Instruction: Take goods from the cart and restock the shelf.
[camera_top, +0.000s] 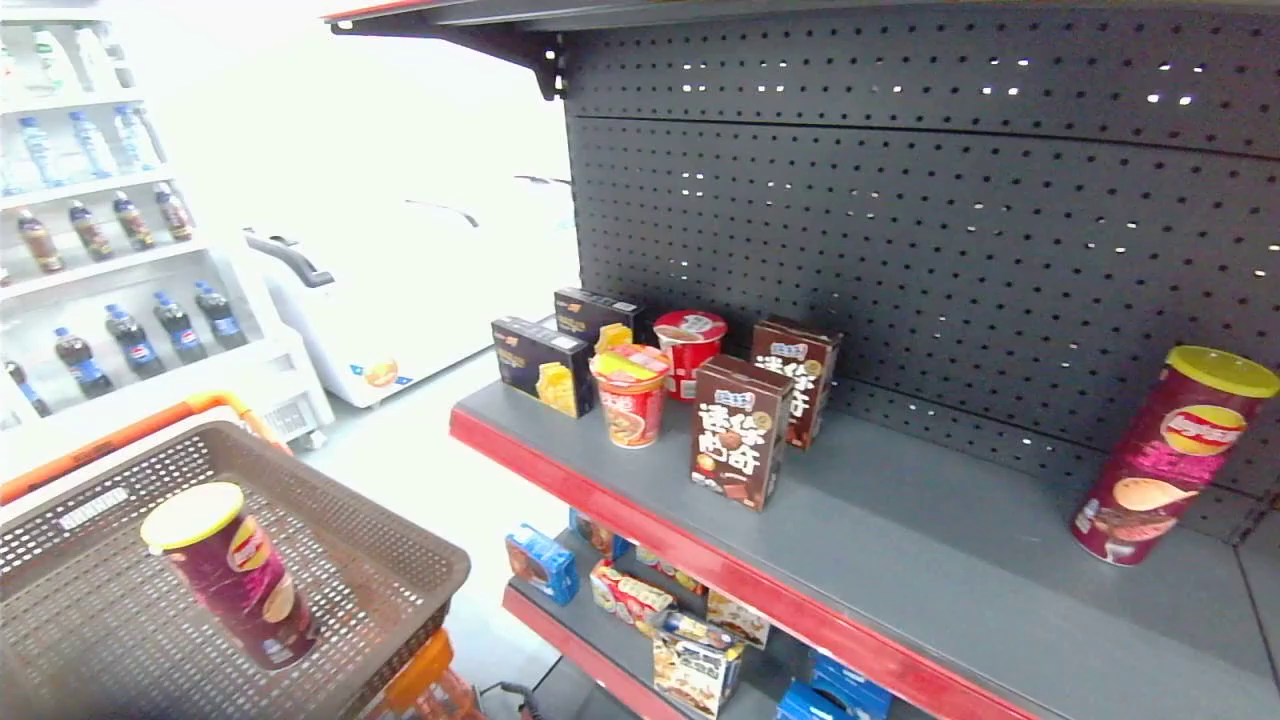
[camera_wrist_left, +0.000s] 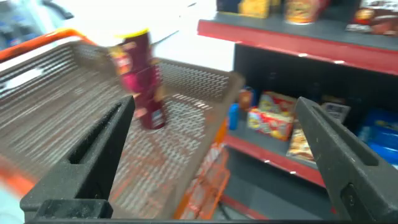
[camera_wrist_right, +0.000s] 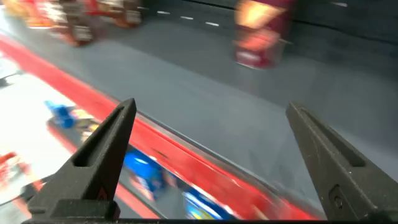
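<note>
A maroon chip can with a yellow lid (camera_top: 232, 572) stands upright in the brown mesh cart basket (camera_top: 400, 560). The left wrist view shows the same can (camera_wrist_left: 140, 79) beyond my open left gripper (camera_wrist_left: 217, 155), which is some way short of it with nothing between its fingers. A second matching chip can (camera_top: 1170, 455) stands at the right end of the grey shelf (camera_top: 900, 560). My right gripper (camera_wrist_right: 214, 162) is open and empty, hovering off the shelf's red front edge (camera_wrist_right: 186, 152), with that can (camera_wrist_right: 261, 31) farther back on the shelf.
Brown boxes (camera_top: 740, 430), noodle cups (camera_top: 632, 393) and dark boxes (camera_top: 545, 365) stand at the shelf's left end. Bare shelf lies between them and the right can. A lower shelf (camera_top: 640, 640) holds several packets. A drinks cooler (camera_top: 110, 250) stands to the far left.
</note>
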